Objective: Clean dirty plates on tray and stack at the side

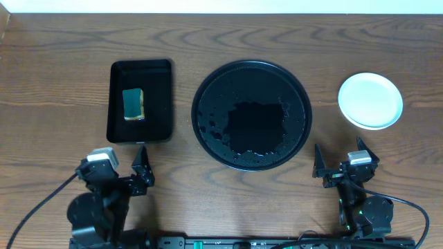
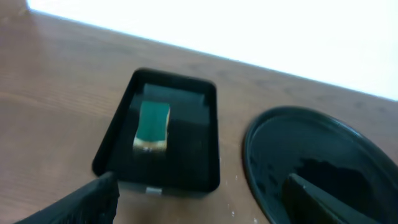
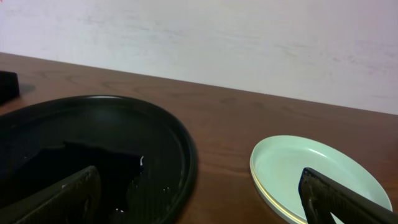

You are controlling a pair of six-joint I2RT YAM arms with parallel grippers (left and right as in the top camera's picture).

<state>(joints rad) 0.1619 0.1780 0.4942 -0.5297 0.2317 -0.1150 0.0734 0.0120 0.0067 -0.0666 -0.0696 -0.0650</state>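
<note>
The round black tray (image 1: 252, 69) sits mid-table, wet, with no plate on it; it also shows in the left wrist view (image 2: 311, 134) and the right wrist view (image 3: 93, 118). The plates (image 1: 370, 100) stand stacked at the right of the tray, a mint-blue one on top; a yellow rim shows beneath it in the right wrist view (image 3: 314, 171). My left gripper (image 1: 142, 169) is open and empty near the front edge, below the small tray. My right gripper (image 1: 340, 160) is open and empty in front of the stack.
A smaller rectangular black tray (image 1: 160, 104) at the left holds a green and yellow sponge (image 1: 133, 104), also seen in the left wrist view (image 2: 152, 124). Water drops lie on the wood (image 2: 233, 180) between the two trays.
</note>
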